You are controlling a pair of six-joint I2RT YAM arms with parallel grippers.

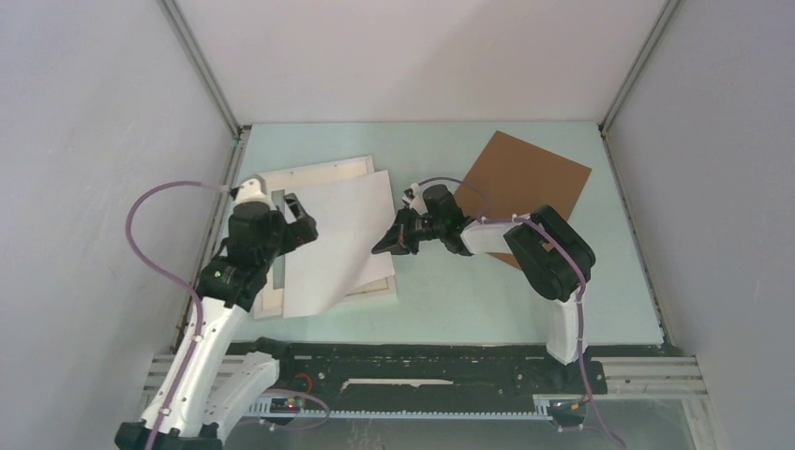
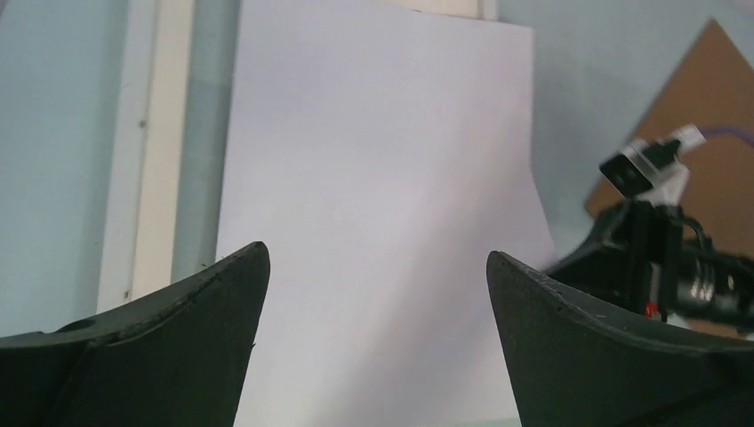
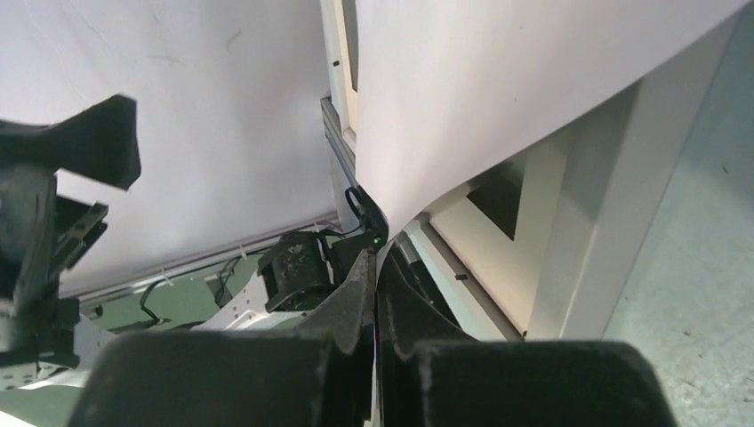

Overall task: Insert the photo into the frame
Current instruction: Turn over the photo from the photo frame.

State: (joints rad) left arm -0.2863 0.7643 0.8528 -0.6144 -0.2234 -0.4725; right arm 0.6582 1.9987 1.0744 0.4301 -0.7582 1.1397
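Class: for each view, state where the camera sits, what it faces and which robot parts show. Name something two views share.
Top external: high behind the left arm and right arm, looking down on them and the table.
Left wrist: on the left arm, looking over the photo past the open left gripper.
Right wrist: on the right arm, facing the frame; right gripper pinches the photo's edge.
Shared: both wrist views show the photo.

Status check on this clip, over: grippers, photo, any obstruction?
Left gripper open above the photo. Right gripper shut on the photo's right edge, edge raised. Photo white side up, askew on the frame, not seated. Brown board apart, nothing blocking.
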